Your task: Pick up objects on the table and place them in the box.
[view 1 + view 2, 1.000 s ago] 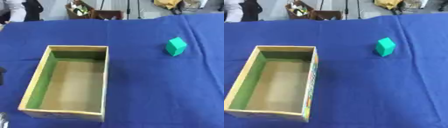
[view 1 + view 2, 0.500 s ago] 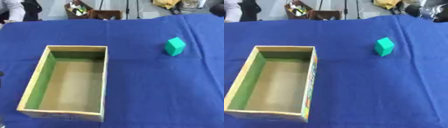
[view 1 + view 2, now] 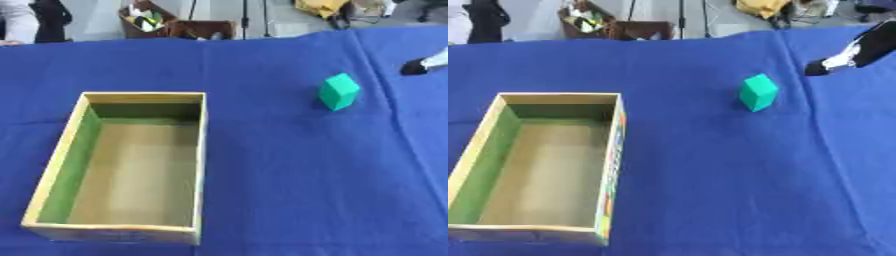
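A small green block [image 3: 759, 92] stands on the blue cloth, turned cornerwise. Well to its left sits a long open wooden box [image 3: 611, 165], green on 2 inside walls.

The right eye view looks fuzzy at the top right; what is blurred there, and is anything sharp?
Right eye view: the right robot hand is smeared; its fingers are unreadable. Left eye view: the green block and wooden box have soft edges; lighting is even, with no glare on the blue cloth.
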